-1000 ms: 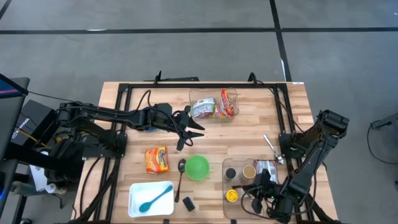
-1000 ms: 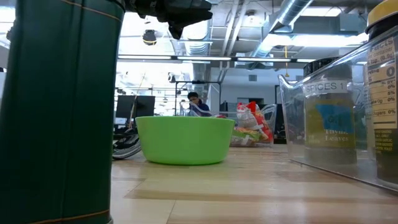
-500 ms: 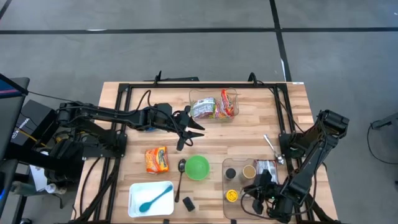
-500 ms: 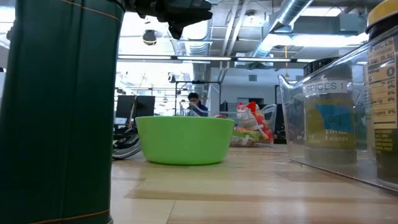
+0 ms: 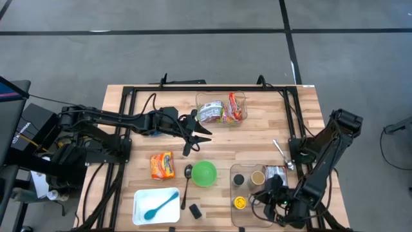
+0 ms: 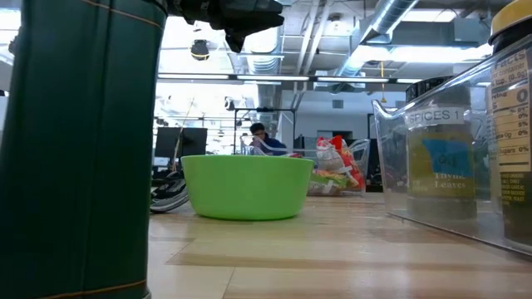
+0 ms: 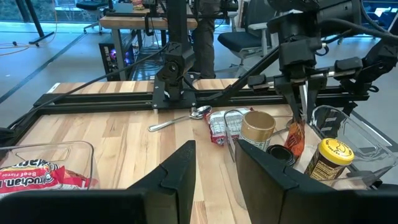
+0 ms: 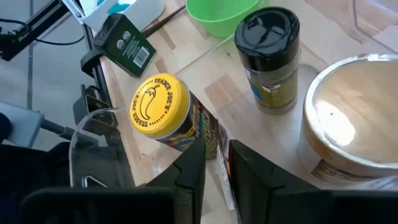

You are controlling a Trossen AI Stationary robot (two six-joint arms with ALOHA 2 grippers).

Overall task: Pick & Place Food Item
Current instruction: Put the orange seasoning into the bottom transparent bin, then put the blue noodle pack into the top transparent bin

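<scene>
High view: the left gripper (image 5: 198,134) still hovers empty, fingers spread, beside the clear plastic snack bin (image 5: 222,109); only the right arm shifted slightly, its gripper (image 5: 273,189) narrowly parted over the spice jars — a food packet already between its fingers.

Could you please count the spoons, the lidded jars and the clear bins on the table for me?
Spoons: 3 (teal spoon, metal spoon by the bowl, metal spoon at the right)
Lidded jars: 3 (black-lid jar, tan-lid jar, yellow-lid jar)
Clear bins: 2 (snack bin, jar bin)
Total: 8
</scene>
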